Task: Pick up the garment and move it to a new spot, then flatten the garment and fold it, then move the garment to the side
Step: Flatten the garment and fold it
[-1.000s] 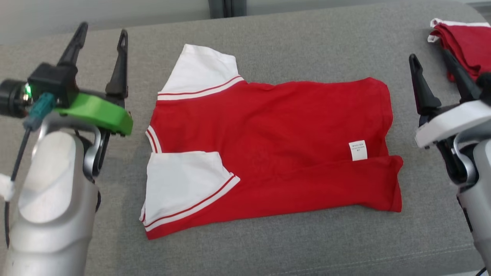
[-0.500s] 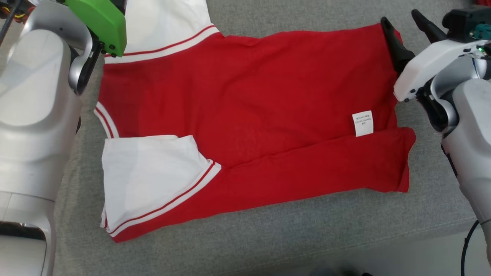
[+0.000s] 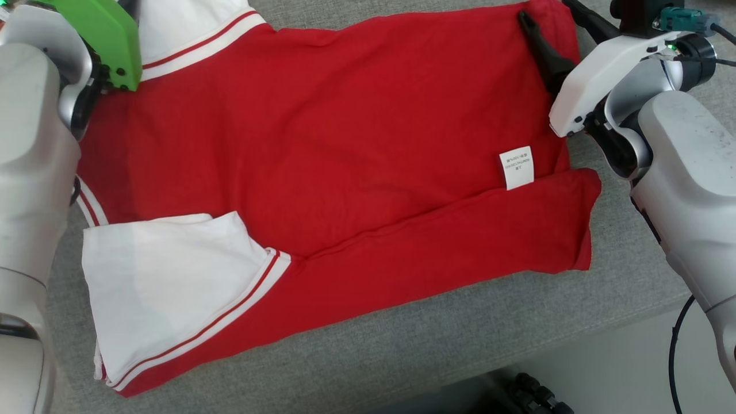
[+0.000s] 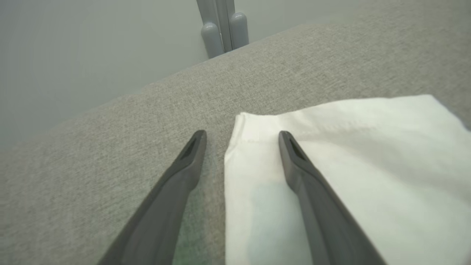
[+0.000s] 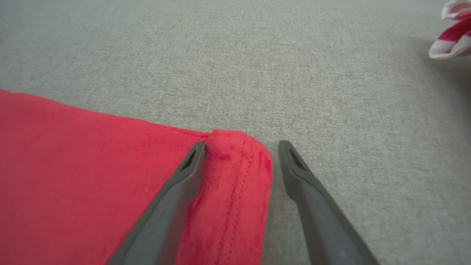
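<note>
Garment [image 3: 322, 144]: red shirt, white sleeves with red stripes, near edge folded over, white label [image 3: 516, 167] showing, flat on grey table [image 3: 460, 333]. Left gripper [image 4: 241, 134] spread, straddling garment's far sleeve edge. Right gripper [image 5: 241, 145] spread, straddling garment's hem corner.

In the head view the left jaws run off the top edge past their green mount [image 3: 109, 46], and the neck side of the garment [image 3: 345, 144] is partly hidden behind that arm's forearm [image 3: 29, 172]. The print on the label [image 3: 516, 167], nearer the right jaws, is too small to read. Right of the right jaws in their wrist view, a red-and-white cloth [image 5: 450, 44] is cropped at the edge. A dark object [image 3: 535, 394] at the head view's bottom edge is unidentifiable.
</note>
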### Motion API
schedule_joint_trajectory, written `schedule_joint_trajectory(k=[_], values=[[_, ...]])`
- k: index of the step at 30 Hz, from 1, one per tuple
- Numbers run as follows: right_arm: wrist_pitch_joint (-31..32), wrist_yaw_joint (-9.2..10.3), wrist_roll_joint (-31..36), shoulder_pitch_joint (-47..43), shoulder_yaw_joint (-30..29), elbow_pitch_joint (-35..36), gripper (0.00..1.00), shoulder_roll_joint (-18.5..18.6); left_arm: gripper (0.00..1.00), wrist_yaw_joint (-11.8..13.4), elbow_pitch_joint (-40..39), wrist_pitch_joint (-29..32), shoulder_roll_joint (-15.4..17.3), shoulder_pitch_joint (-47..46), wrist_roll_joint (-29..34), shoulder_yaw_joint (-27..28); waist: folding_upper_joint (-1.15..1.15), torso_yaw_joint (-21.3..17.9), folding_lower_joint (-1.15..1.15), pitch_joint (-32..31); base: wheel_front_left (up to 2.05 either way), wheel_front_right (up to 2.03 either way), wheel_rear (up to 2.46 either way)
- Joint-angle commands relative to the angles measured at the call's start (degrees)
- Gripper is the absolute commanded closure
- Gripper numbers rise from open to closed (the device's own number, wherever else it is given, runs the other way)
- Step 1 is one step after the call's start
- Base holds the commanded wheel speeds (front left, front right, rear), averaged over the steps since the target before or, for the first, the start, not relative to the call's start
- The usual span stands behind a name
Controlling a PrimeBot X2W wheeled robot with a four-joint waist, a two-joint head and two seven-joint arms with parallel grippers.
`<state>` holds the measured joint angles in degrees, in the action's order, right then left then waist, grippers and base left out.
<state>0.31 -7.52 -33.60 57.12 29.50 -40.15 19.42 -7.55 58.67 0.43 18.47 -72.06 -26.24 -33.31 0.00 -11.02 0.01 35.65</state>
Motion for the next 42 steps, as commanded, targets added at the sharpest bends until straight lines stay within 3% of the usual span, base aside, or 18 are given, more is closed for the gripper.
schedule_joint_trajectory(k=[1, 7, 8, 9, 10, 11, 18, 26, 35, 42], values=[[0.19, 0.08, -0.84, 0.23, 1.21, -0.46, 0.0, 0.22, 0.0, 0.14, 1.29, -0.4, 0.59, -0.61, -0.97, 0.1, 0.0, -0.39, -0.01, 0.33, 0.0, 0.0, 0.0], [1.26, 0.07, -4.09, 0.99, 4.81, -0.07, 0.0, 0.8, 0.0, 0.14, 4.8, -0.35, -0.55, -1.32, -3.2, -0.39, 0.0, -0.73, -0.01, 0.73, 0.0, 0.0, 0.0], [1.54, 0.07, -4.71, 1.02, 5.36, 0.17, 0.37, 0.88, 0.05, 0.13, 5.28, -0.06, -0.88, -1.36, -3.81, -0.53, 0.0, -0.75, -0.01, 0.71, 0.0, 0.0, 0.0], [1.21, 0.04, -5.28, 1.17, 5.71, 0.52, 0.68, 1.0, 0.58, 0.13, 5.53, -0.13, -1.01, -1.45, -4.0, -0.81, 0.0, -0.72, -0.01, 0.69, 0.0, 0.0, 0.0], [0.67, 0.04, -5.86, 1.42, 5.96, 0.9, 0.93, 1.24, 0.82, 0.13, 5.55, -0.39, -1.33, -1.48, -4.29, -1.29, 0.0, -0.64, -0.01, 0.62, 0.0, 0.0, 0.0], [0.41, 0.04, -6.27, 1.51, 6.16, 0.95, 1.0, 1.57, 1.0, 0.13, 5.4, -0.79, -1.78, -1.45, -4.84, -1.39, 0.0, -0.48, -0.01, 0.49, 0.0, 0.0, 0.0], [-5.54, 0.1, -6.11, 3.12, 5.8, -0.14, 1.0, 3.63, 1.0, 0.13, 3.12, -7.08, -3.08, -3.24, -8.62, -1.33, 0.0, 2.06, -0.01, -1.52, 0.0, 0.0, 0.0], [-12.13, 0.1, -4.46, 0.26, 5.53, -3.8, 1.0, 4.91, 1.0, 0.13, -2.78, -13.14, -4.69, 1.1, -14.0, -3.65, 0.0, 6.63, -0.01, -6.36, 0.0, 0.0, 0.0], [-15.24, 0.1, -3.36, -7.61, 2.75, -1.58, 1.0, 6.98, 1.0, 0.22, -16.26, -15.64, -3.2, 13.13, -17.11, -4.7, 0.0, 9.93, -0.01, -10.92, 0.0, 0.0, 0.0], [-15.52, 0.1, -0.26, -14.37, -2.88, 2.83, 1.0, 7.49, 1.0, 3.46, -30.2, -15.58, -2.22, 26.01, -14.2, 0.29, 0.0, 10.99, -0.01, -13.17, 0.0, 0.0, 0.0]])
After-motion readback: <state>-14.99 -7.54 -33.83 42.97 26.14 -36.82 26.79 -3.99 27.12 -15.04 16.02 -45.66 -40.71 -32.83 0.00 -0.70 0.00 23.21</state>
